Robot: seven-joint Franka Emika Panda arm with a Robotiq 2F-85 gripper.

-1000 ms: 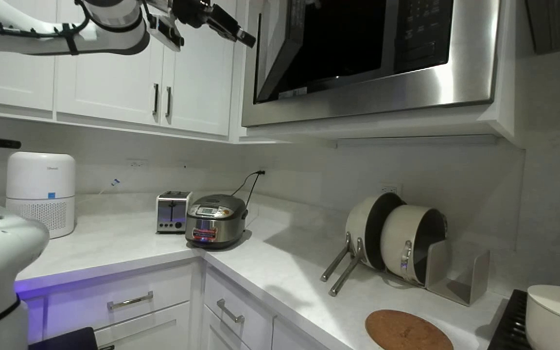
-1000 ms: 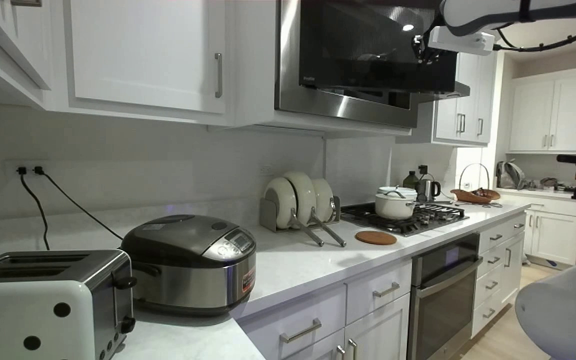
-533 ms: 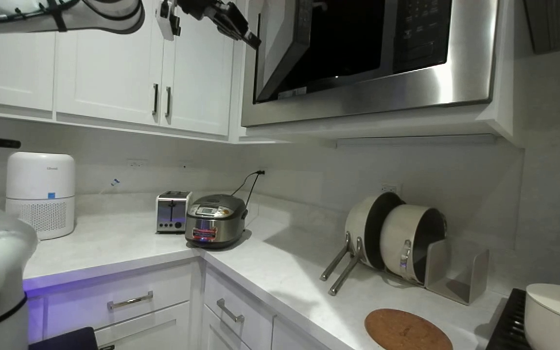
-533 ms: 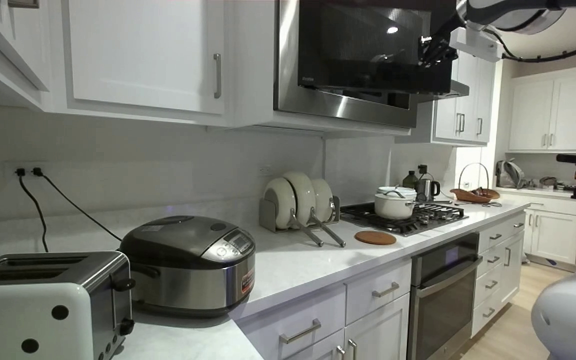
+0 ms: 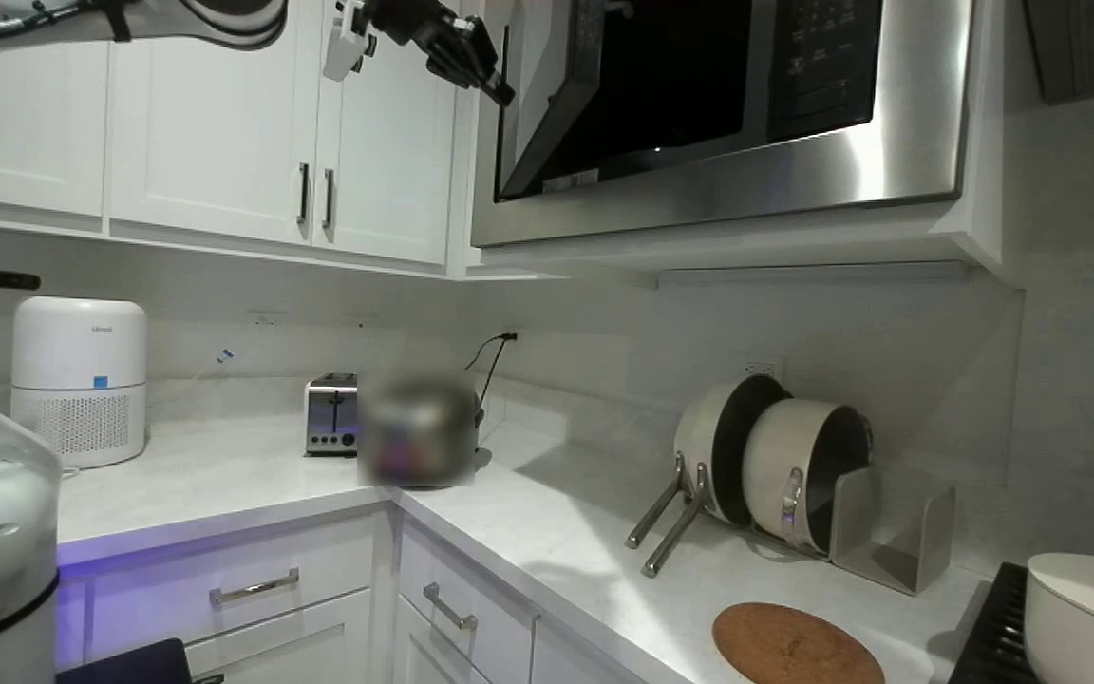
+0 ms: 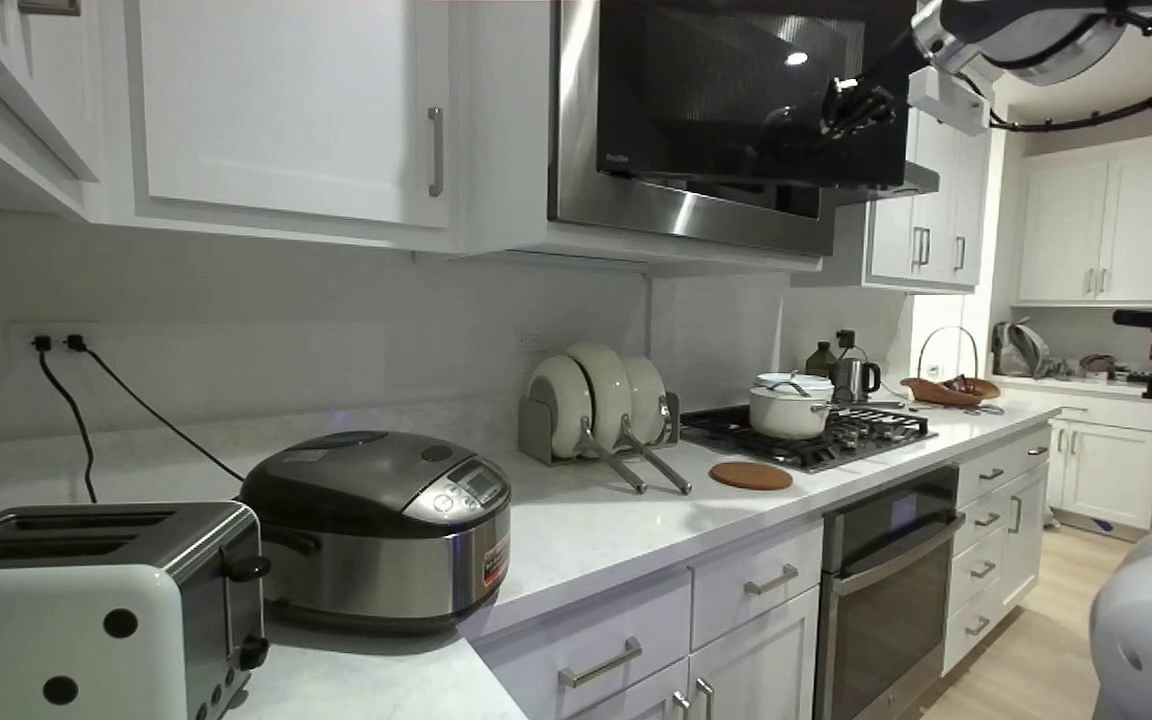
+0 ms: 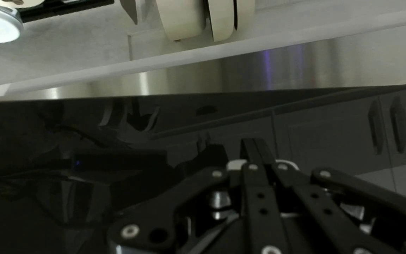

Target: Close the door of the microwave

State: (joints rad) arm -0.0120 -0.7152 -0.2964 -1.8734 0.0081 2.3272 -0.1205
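The microwave (image 5: 699,180) is hanging above the counter (image 5: 566,513), and its door (image 6: 716,110) is standing ajar, showing a dark inside to the left of the button panel (image 5: 824,76) in an exterior view. The gripper (image 5: 501,92) is hovering on the outer side of the glass, and in an exterior view it is showing in front of the door's right part, near the free edge (image 6: 896,160); whether it is touching, I cannot tell. In the wrist view the fingers (image 7: 256,187) are lying side by side, narrow and holding nothing, so they are probably serving as a blunt pusher. The step in hand looks to be pushing the door home. To do it well, the arm should be pressing near that free edge, well apart from the left side where the hinge seems to be, since less force is likely needed there. It should be following the door's curve and meeting the glass squarely, because a slanted push may be skidding on so slick a face. With a cabinet (image 5: 386,161) standing just beside the microwave on the left, the arm should be keeping clear of it.
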